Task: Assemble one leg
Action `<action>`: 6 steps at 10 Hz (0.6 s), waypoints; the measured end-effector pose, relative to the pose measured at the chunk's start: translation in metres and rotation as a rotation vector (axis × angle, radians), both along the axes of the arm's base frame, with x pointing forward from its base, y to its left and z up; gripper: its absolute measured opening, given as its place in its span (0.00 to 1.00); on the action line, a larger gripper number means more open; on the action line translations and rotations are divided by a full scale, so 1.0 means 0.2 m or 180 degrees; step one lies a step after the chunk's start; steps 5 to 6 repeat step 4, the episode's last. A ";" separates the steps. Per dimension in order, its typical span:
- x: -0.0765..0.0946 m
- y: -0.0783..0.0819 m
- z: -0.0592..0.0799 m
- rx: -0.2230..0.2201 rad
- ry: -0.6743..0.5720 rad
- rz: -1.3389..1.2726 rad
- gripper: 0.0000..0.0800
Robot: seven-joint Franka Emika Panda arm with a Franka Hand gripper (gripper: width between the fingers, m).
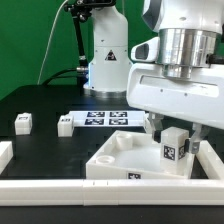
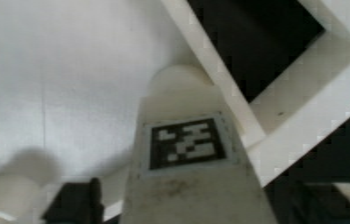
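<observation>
My gripper (image 1: 173, 138) is opening around a leg (image 1: 172, 150), a small white block with a black-and-white tag on its face. The leg stands upright in the corner of the large white square tray-like part (image 1: 118, 160) that is at the exterior view's right. In the wrist view the leg (image 2: 190, 140) fills the middle, between my dark fingers (image 2: 74, 203), with the tray-like part's flat white face (image 2: 65, 70) and rim (image 2: 225, 60) behind it. Two more legs (image 1: 22, 122) (image 1: 66, 125) lie loose on the black table.
The marker board (image 1: 105, 118) lies behind the tray-like part. A raised white border runs along the table's front (image 1: 80, 190) and the exterior view's right. The arm's white base (image 1: 105, 55) stands at the back.
</observation>
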State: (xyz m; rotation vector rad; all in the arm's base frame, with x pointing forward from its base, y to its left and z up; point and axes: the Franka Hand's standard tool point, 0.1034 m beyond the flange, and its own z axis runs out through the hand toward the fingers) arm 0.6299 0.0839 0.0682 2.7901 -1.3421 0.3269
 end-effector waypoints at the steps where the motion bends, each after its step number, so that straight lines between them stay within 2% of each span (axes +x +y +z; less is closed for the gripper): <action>1: 0.00 0.00 0.00 0.0000 0.0000 0.0000 0.76; 2: 0.00 0.00 0.00 0.0000 0.0000 0.0000 0.80; 6: 0.00 0.00 0.00 0.0000 0.0001 0.0000 0.81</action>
